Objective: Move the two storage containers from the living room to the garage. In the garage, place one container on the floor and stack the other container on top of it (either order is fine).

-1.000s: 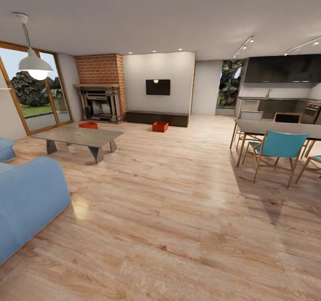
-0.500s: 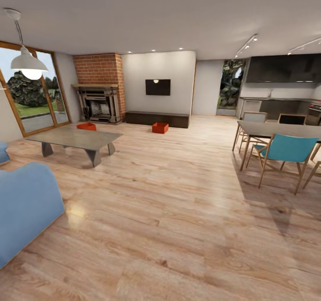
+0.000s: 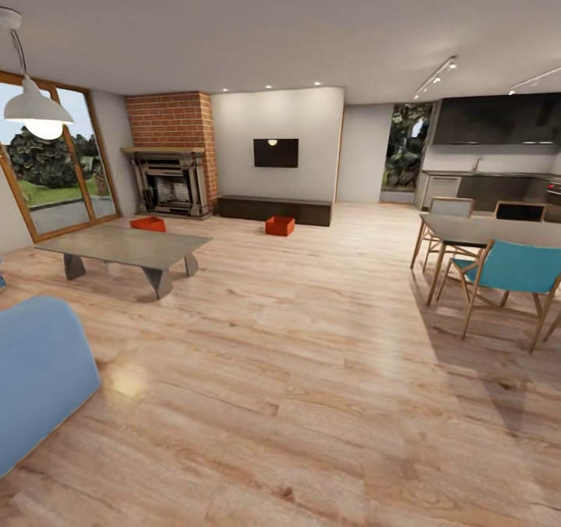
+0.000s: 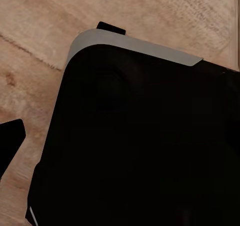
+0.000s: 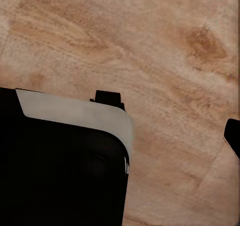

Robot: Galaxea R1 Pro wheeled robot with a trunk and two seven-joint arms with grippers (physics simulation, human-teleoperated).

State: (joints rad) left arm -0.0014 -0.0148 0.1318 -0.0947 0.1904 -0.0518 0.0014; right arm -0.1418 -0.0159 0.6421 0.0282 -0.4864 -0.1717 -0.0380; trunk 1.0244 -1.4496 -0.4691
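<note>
Two orange-red storage containers stand on the light wood floor at the far end of the living room. One container (image 3: 148, 224) is in front of the brick fireplace, beyond the grey low table (image 3: 125, 246). The other container (image 3: 280, 226) sits before the dark TV bench under the black wall TV (image 3: 276, 153). Both are far ahead of me and nothing is in them that I can make out. In the left wrist view one dark fingertip (image 4: 11, 142) shows at the frame's edge over wood planks. The right wrist view has a dark fingertip (image 5: 233, 136) at its edge. Nothing is held.
A blue sofa arm (image 3: 35, 375) is close at my left. A dining table (image 3: 491, 231) with teal chairs (image 3: 510, 270) stands at the right. A white pendant lamp (image 3: 31, 110) hangs at upper left. Open wood floor (image 3: 296, 332) runs between them. My black base (image 4: 145, 146) fills much of both wrist views.
The whole head picture has shifted: sofa and low table slid left, the dining set right and closer, so the camera has moved forward. The containers stay put.
</note>
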